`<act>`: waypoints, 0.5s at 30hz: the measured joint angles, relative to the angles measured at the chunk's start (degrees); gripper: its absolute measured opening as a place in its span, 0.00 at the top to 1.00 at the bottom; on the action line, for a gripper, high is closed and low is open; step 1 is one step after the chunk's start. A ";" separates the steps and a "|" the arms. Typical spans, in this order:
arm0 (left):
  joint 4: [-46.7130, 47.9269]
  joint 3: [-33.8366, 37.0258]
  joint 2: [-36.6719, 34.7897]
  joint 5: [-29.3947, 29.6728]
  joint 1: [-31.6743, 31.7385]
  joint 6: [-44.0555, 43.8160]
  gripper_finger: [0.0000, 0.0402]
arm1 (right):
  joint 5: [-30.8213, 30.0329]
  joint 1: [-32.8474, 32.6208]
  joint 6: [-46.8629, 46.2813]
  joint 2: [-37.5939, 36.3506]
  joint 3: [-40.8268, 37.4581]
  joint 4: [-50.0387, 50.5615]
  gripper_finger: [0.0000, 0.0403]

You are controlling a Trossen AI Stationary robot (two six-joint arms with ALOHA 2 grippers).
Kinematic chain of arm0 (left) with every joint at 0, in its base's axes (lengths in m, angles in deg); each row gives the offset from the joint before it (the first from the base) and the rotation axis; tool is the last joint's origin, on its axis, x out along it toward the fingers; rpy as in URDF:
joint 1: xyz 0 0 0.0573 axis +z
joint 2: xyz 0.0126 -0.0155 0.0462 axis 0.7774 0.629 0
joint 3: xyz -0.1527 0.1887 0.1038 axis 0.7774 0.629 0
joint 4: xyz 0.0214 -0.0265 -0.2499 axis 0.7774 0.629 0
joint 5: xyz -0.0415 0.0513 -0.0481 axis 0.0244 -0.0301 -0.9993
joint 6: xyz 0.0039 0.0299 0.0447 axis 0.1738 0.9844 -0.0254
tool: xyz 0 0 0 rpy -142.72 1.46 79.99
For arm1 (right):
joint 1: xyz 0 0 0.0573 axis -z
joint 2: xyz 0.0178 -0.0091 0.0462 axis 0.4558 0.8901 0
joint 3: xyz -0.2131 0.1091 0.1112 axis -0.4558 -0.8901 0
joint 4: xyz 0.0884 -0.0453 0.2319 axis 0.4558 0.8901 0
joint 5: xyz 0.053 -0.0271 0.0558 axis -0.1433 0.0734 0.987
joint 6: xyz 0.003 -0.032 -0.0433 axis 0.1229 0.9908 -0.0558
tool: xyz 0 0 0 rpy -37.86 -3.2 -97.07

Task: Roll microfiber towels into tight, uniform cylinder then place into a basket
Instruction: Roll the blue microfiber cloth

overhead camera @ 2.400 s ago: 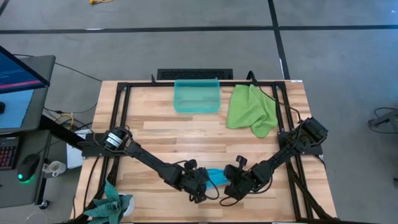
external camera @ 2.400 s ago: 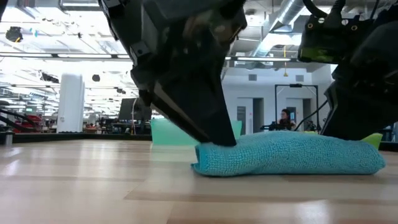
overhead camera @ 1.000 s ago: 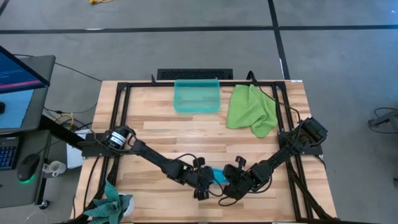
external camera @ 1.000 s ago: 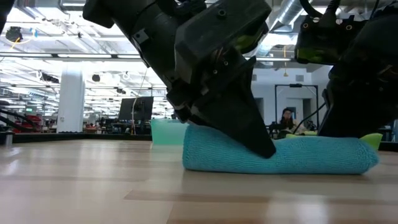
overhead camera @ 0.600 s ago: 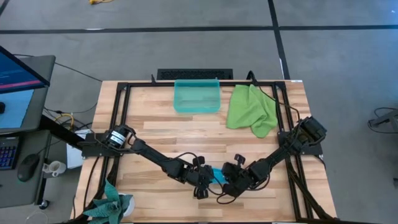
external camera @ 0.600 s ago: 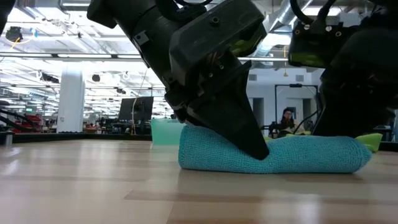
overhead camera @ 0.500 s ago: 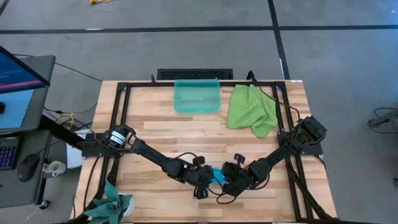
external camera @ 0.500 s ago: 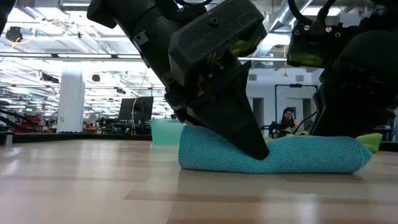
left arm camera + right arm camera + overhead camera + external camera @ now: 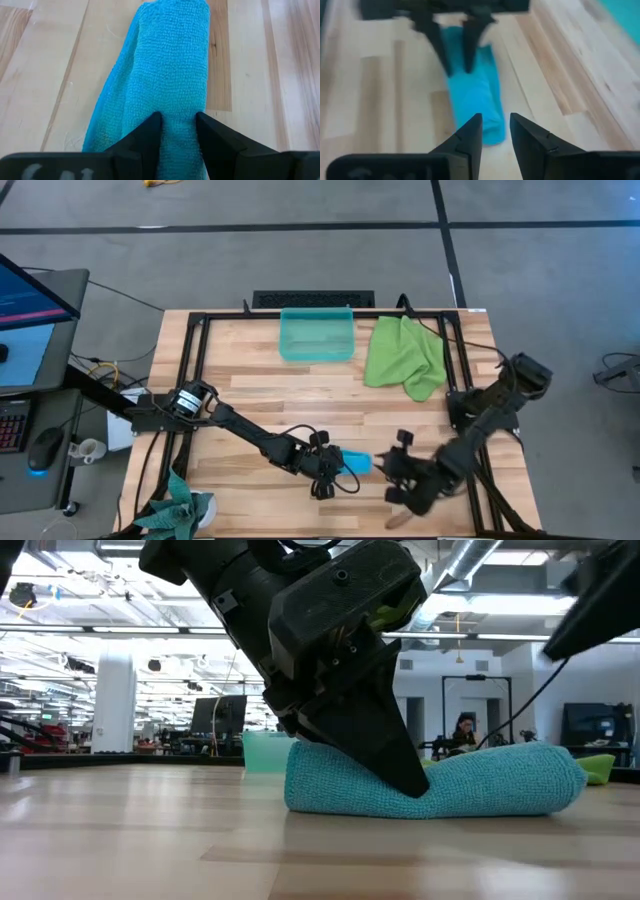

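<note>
One camera looks straight down, one level at tabletop height, two ride wrists — all share the blue towel (image 9: 356,463).

Evenly and brightly lit from overhead, with only soft, faint shadows on the wooden table (image 9: 260,395). Strong glare from ceiling lights in the low view, leaving the near arm almost a silhouette. Sharp in the left wrist view; heavily smeared by motion blur in the right wrist view.
</note>
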 joint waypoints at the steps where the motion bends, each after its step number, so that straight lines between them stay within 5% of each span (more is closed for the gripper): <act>1: -0.10 0.03 0.00 0.00 0.00 0.00 0.70 | -1.85 -1.43 0.00 0.48 0.01 -0.75 0.70; 6: -0.64 0.10 0.00 -0.01 0.00 -0.07 0.70 | -6.27 -4.96 5.96 5.31 0.04 -5.75 0.69; 15: -0.70 0.10 0.00 -0.03 0.02 -0.26 0.70 | -2.45 -0.39 23.79 10.80 0.13 -17.88 0.55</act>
